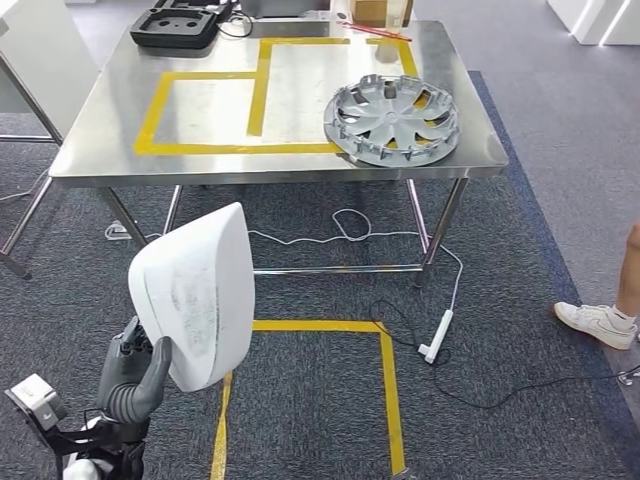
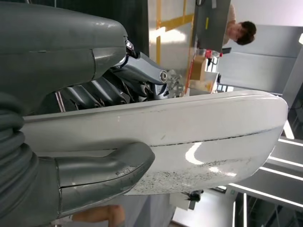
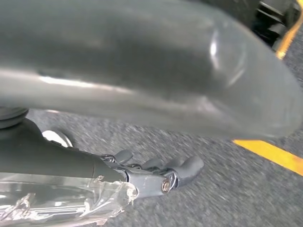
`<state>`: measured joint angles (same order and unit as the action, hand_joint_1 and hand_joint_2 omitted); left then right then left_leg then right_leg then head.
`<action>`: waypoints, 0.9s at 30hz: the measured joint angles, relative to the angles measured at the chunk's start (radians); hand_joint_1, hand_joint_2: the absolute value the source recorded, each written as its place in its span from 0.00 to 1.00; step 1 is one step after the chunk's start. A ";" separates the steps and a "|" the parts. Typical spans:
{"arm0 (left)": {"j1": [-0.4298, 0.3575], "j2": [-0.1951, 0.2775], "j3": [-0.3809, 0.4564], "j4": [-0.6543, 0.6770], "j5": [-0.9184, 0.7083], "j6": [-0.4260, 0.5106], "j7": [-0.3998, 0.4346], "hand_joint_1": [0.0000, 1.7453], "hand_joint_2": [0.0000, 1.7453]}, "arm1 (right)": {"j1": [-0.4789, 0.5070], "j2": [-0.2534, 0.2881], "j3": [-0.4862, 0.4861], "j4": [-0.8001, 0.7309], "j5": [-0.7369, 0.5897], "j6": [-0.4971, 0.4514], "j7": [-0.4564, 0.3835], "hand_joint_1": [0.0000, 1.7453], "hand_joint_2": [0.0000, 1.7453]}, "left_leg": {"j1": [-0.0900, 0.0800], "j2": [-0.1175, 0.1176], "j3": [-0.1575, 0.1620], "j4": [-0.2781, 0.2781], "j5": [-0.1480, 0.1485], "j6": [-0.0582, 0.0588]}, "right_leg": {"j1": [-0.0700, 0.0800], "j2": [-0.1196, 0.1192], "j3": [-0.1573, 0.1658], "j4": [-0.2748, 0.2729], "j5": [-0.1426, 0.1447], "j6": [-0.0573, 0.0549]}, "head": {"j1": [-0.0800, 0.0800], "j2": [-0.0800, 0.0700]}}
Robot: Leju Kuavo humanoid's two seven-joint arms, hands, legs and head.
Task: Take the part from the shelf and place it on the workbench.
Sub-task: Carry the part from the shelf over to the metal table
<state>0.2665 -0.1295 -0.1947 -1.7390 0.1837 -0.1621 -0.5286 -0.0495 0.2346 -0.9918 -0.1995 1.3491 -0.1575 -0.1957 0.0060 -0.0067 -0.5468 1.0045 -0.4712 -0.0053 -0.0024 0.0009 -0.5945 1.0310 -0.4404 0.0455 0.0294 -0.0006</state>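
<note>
White, scuffed plastic marks the task's thing: a white curved shell-shaped plastic part (image 1: 198,295) is held up by the left robot hand (image 1: 136,375) at about seven o'clock in the head view, above the dark grey carpet floor (image 1: 498,300) and well short of the bench. In the left wrist view the part (image 2: 200,137) is seen clamped between the thick grey thumb (image 2: 107,172) on one face and the darker fingers (image 2: 103,90) on the other, so the left robot hand (image 2: 89,132) is pinching the part.

In the right wrist view the right robot hand (image 3: 157,172) is seen over the carpet with nothing in it, its fingers (image 3: 185,166) held out loosely and a little apart.

Yellow tape lines (image 1: 389,390) are laid on the floor near six o'clock, and a white power strip (image 1: 438,337) with its cable lies beside them toward four o'clock. A person's white shoe (image 1: 596,322) is seen at three o'clock.

Farther off, the shiny steel bench (image 1: 106,120) with yellow taped rectangles stands toward twelve o'clock. A silver plastic wheel cover (image 1: 392,118) rests on it at about one o'clock, a black moulded tray (image 1: 177,25) at eleven o'clock, and a brown cardboard box (image 1: 381,10) at the far edge.
</note>
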 joint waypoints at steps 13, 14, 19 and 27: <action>-0.106 0.011 0.002 0.060 0.036 -0.035 0.022 1.00 1.00 | 0.003 0.002 -0.066 0.000 -0.089 -0.020 -0.011 0.00 0.00 | 0.012 -0.001 -0.053 0.068 0.008 -0.041 | -0.007 0.014 0.007 -0.013 0.008 -0.020 | -0.008 0.000; -0.109 0.011 0.002 0.062 0.036 -0.036 0.023 1.00 1.00 | 0.003 0.002 -0.070 0.000 -0.091 -0.020 -0.008 0.00 0.00 | 0.014 -0.003 -0.034 0.026 0.020 -0.038 | -0.004 0.016 0.005 -0.011 0.007 -0.014 | -0.008 0.000; -0.115 0.010 0.007 0.075 0.037 -0.038 0.023 1.00 1.00 | 0.006 0.002 -0.080 0.000 -0.084 -0.022 0.028 0.00 0.00 | 0.012 -0.004 -0.025 -0.001 0.022 -0.001 | -0.007 0.014 -0.013 0.014 -0.010 0.012 | -0.003 0.000; -0.114 0.009 0.010 0.088 0.037 -0.041 0.023 1.00 1.00 | 0.007 0.002 -0.082 0.000 -0.057 -0.014 0.058 0.00 0.00 | 0.009 -0.011 -0.015 -0.001 0.016 0.009 | -0.008 0.020 -0.075 0.136 -0.028 0.014 | 0.005 0.000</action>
<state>0.1530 -0.1208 -0.1852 -1.6506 0.2212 -0.2035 -0.5058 -0.0424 0.2367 -1.0743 -0.1995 1.2924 -0.1710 -0.1378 0.0154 -0.0177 -0.5623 1.0031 -0.4554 0.0034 -0.0108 0.0211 -0.6700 1.1669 -0.4681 0.0592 0.0342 -0.0006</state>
